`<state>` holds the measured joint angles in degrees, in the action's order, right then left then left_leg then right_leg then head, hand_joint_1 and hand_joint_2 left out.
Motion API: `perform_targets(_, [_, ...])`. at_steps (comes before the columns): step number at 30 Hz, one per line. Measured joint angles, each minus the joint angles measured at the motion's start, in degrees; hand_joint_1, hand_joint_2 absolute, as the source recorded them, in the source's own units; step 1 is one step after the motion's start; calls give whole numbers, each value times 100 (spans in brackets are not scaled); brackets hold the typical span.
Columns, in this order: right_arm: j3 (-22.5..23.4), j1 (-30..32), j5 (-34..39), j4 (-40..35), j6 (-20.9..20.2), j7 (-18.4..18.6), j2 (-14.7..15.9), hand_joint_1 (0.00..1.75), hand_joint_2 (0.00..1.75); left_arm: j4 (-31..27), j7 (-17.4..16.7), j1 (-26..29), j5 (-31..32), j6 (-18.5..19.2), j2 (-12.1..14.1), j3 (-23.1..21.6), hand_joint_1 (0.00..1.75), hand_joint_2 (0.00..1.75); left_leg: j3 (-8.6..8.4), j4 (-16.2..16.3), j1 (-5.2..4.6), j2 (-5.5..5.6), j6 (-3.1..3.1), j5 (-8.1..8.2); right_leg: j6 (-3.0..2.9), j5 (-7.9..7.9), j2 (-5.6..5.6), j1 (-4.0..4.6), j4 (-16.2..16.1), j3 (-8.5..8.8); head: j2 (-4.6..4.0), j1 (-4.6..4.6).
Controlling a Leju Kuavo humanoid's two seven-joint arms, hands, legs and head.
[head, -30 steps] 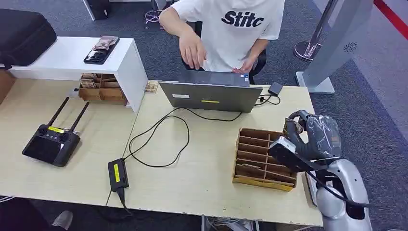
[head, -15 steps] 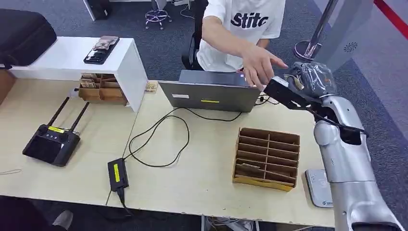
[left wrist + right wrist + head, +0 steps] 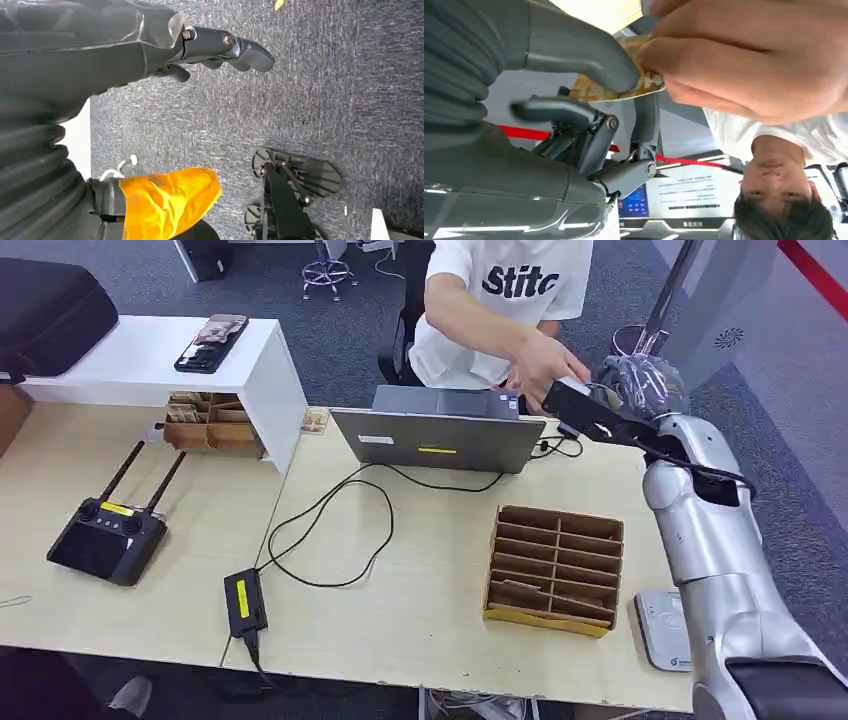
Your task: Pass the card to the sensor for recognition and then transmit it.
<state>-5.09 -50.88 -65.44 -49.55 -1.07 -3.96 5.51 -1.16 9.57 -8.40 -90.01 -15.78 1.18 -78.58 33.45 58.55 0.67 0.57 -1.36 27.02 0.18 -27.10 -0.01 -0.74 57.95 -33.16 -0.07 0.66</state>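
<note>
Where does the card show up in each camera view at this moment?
Head view: hidden where the right hand meets the person's hand, beyond the laptop.
Left wrist view: not in it.
Right wrist view: the card, pinched under the thumb, person's fingers on it.
Shared landmark: the person's hand.

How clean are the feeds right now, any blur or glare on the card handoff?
Right wrist view: the person's hand is close and soft, the card readable; glare streaks the right hand cover. Head view: even light, sharp. Left wrist view: sharp carpet, sheen on the left hand.
</note>
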Motion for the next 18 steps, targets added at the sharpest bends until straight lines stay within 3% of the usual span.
perform_targets(8, [0, 192, -107, -369, 4, -175, -168, 0, 175, 0, 0, -2, 0, -35, 0, 0, 0, 175, -1, 0, -1, -2, 0, 0, 0, 0, 4, 0, 0, -3, 0, 2])
perform_targets(18, [-63, 1592, 490, -3076, 127, -479, -262, 0, 175, 0, 2, 16, 0, -109, -39, 24, 0, 175, 5, -1, 0, 8, -3, 4, 0, -7, -6, 0, -2, -7, 0, 2])
